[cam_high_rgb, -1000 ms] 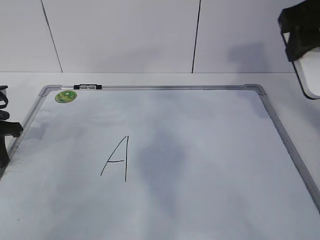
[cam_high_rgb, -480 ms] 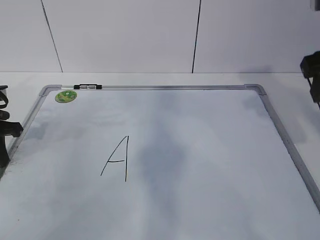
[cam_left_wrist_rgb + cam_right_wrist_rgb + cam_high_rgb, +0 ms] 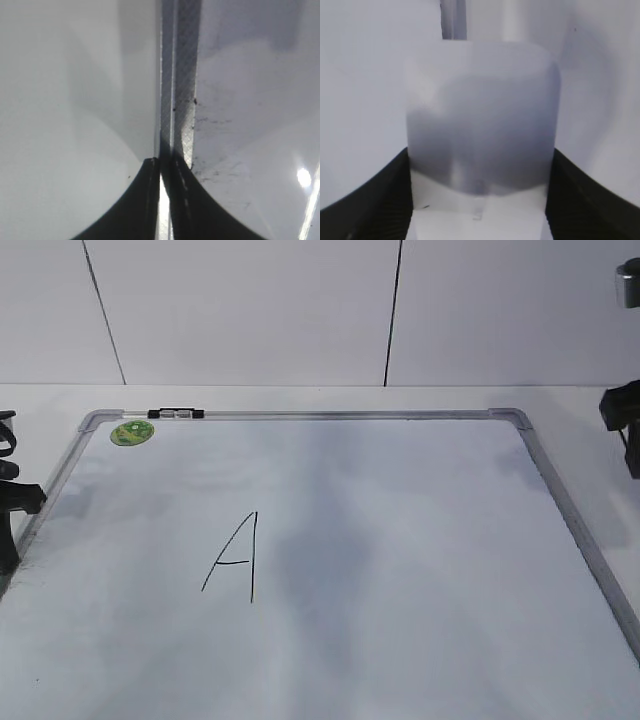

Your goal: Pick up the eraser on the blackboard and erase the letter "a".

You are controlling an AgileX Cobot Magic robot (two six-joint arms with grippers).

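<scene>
Whiteboard (image 3: 400, 540): lies flat and fills most of the exterior view; its near edge runs out of frame.
Frame (image 3: 350, 415): the silver-grey rail runs along the far side, with rounded corners far left and far right, then down both sides.
Green sticker (image 3: 132, 433): just inside the far left corner.
Black clip (image 3: 175, 414): sits on the far rail, right of the sticker.
Capital A (image 3: 235, 558): left of centre, well apart from every rail; no small cursive "a" shows anywhere on the board.
Open room: bare board spreads right of the A to the right rail, and far and near of it.
Left gripper (image 3: 164, 200): clenched, fingers nearly touching, clamped on the board's left rail.
Right gripper (image 3: 479, 200): grasping the eraser (image 3: 480, 125) between its black fingers, off the board's right side.
</scene>
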